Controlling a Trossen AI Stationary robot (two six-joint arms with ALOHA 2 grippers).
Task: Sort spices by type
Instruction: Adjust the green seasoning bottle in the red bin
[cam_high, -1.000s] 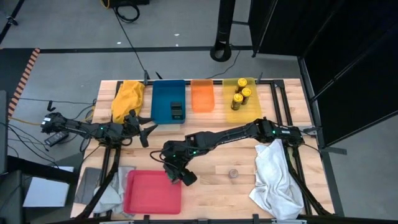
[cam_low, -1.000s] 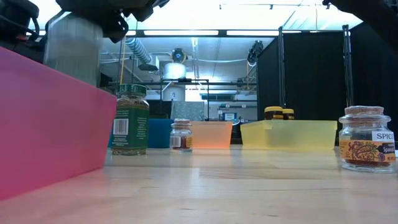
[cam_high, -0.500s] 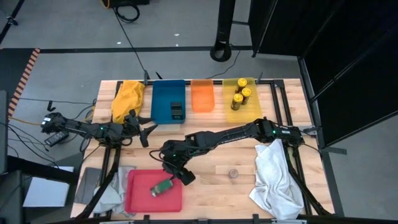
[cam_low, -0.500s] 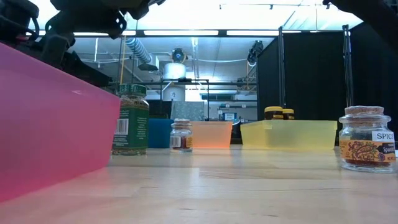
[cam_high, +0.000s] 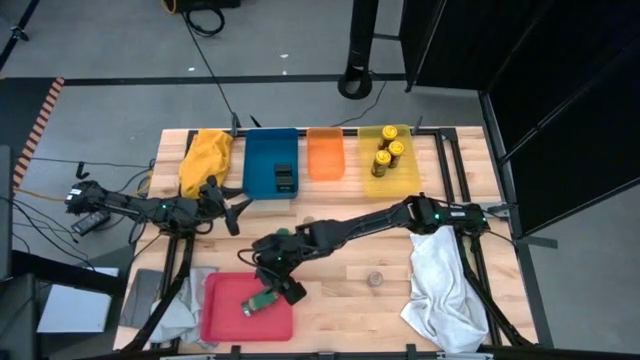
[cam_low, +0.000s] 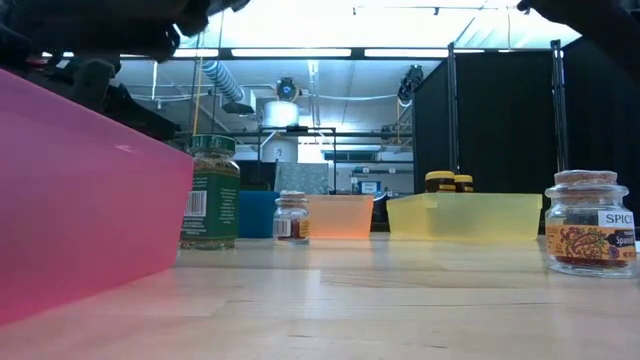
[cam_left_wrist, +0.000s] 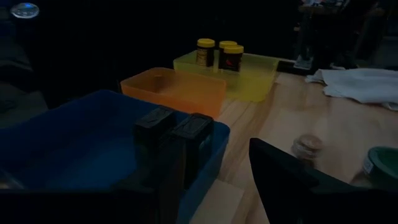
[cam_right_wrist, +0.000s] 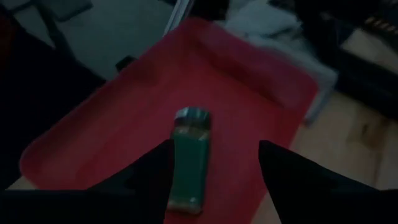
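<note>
My right gripper (cam_high: 283, 284) (cam_right_wrist: 214, 163) hovers open over the red tray (cam_high: 222, 318). A green-lidded jar (cam_high: 262, 302) (cam_right_wrist: 189, 163) lies on its side on the tray floor below it, just inside one finger and clear of both. A second green-lidded jar (cam_low: 210, 192) and a tiny grey-topped jar (cam_low: 291, 217) stand on the table, and a cork-topped jar (cam_high: 375, 279) (cam_low: 590, 222) stands farther right. Two black boxes (cam_high: 285, 178) (cam_left_wrist: 174, 134) sit in the blue tray, and yellow-lidded jars (cam_high: 388, 155) stand in the yellow tray. My left gripper (cam_high: 235, 208) waits open beside the blue tray.
An orange tray (cam_high: 325, 152) sits between the blue tray (cam_high: 262, 160) and the yellow tray (cam_high: 400, 178) along the far edge. A yellow cloth (cam_high: 205, 160) lies at the far left, a white cloth (cam_high: 440, 280) at the near right. Bare wood lies around the cork-topped jar.
A second ago my right gripper held the green-lidded jar upright above the red tray. It has let go, and the jar now lies on its side in the tray. The gripper has since shifted slightly to the left.
</note>
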